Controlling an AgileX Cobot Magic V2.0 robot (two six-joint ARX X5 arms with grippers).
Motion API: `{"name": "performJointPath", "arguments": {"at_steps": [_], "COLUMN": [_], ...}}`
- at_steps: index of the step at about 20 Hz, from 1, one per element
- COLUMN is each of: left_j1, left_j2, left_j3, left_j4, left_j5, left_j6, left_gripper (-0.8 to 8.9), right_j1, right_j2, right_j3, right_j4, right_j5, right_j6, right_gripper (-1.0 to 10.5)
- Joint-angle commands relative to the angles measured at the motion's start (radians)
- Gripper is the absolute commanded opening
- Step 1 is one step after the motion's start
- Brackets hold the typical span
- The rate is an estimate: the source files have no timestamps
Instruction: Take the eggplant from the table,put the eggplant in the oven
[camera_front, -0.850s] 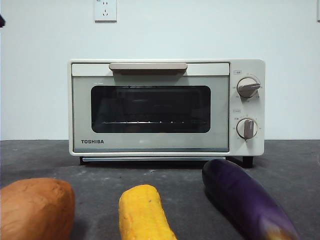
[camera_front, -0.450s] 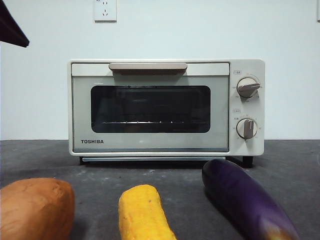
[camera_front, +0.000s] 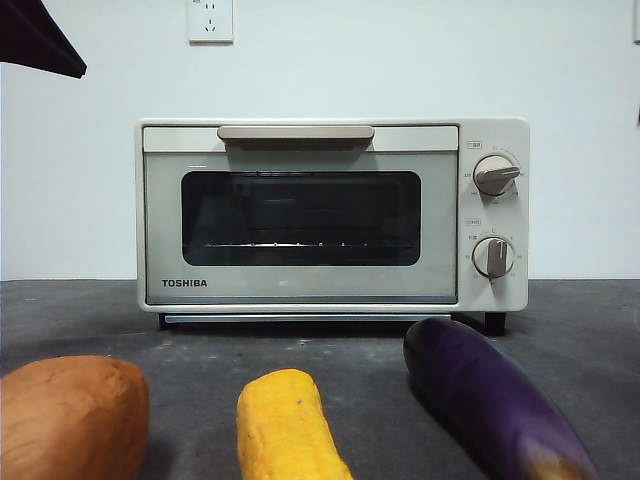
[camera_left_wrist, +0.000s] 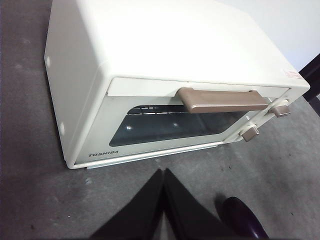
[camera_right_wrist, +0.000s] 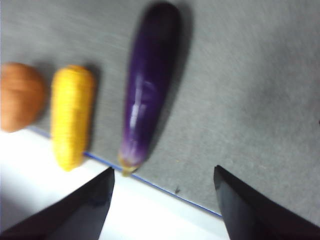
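Observation:
The purple eggplant (camera_front: 495, 400) lies on the dark grey table (camera_front: 580, 320) at the front right, its tan tip toward the camera; the same eggplant (camera_right_wrist: 148, 85) lies full length below the right wrist camera. Behind it stands the cream oven (camera_front: 332, 215), door closed, beige handle (camera_front: 296, 134) on top. My left gripper (camera_left_wrist: 163, 176) hangs shut above the table in front of the oven (camera_left_wrist: 170, 75), toward its left side. It shows as a dark tip (camera_front: 35, 40) at the front view's top left. My right gripper (camera_right_wrist: 162, 182) is open, high above the eggplant's tip.
A yellow corn cob (camera_front: 285, 425) lies in the front middle and an orange-brown sweet potato (camera_front: 70, 415) at the front left. In the right wrist view the corn cob (camera_right_wrist: 72, 115) and sweet potato (camera_right_wrist: 20, 102) lie beside the eggplant near the table's white edge (camera_right_wrist: 60, 200).
The dark gripper tip at the front view's top left has come further into the picture. The vegetables and the oven have not moved.

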Motion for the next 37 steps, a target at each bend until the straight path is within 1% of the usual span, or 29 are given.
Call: {"name": "performJointPath", "arguments": {"at_steps": [1,3,4,6,11,16,20,22,24,25,28,31,34,35,37], "left_j1": [-0.003,-0.003,-0.003,-0.003,-0.003,-0.003,-0.003,-0.003,-0.003,-0.003,-0.004,-0.031,-0.091,-0.114,-0.159], "left_j2": [0.006,0.006,0.006,0.006,0.006,0.006,0.006,0.006,0.006,0.006,0.008,0.055,0.177,0.231,0.347], "left_j3": [0.020,0.020,0.020,0.020,0.020,0.020,0.020,0.020,0.020,0.020,0.026,0.096,0.224,0.273,0.379], "left_j4": [0.010,0.010,0.009,0.009,0.008,0.008,0.008,0.008,0.008,0.008,0.008,0.002,-0.061,-0.092,-0.145], "left_j5": [0.005,0.005,0.004,0.005,0.004,0.004,0.004,0.005,0.005,0.005,0.005,0.005,0.004,0.004,0.003], "left_j6": [0.013,0.013,0.013,0.014,0.014,0.014,0.014,0.014,0.014,0.014,0.014,0.019,0.070,0.093,0.142], "left_gripper": [0.07,0.07,0.07,0.07,0.07,0.07,0.07,0.07,0.07,0.07,0.07,0.07,0.07,0.07,0.07], "right_j1": [0.087,0.167,0.208,0.259,0.274,0.272,0.272,0.272,0.274,0.274,0.274,0.274,0.273,0.273,0.273], "right_j2": [0.091,0.180,0.233,0.328,0.510,0.605,0.644,0.649,0.647,0.637,0.547,0.390,0.221,0.177,0.090], "right_j3": [0.016,0.016,0.016,0.016,0.016,0.016,0.016,0.016,0.016,0.018,0.022,0.022,0.022,0.022,0.022], "right_j4": [0.057,0.141,0.187,0.248,0.321,0.428,0.459,0.460,0.458,0.450,0.427,0.364,0.309,0.307,0.295], "right_j5": [0.048,0.076,0.096,0.150,0.225,0.216,0.217,0.218,0.216,0.217,0.217,0.217,0.228,0.235,0.285], "right_j6": [0.121,0.130,0.146,0.175,0.192,0.191,0.191,0.192,0.203,0.203,0.202,0.189,0.159,0.133,0.095], "right_gripper": [3.2,3.2,3.2,3.2,3.2,3.2,3.2,2.5,1.4,1.2,1.2,1.2,1.2,1.2,1.2]}}
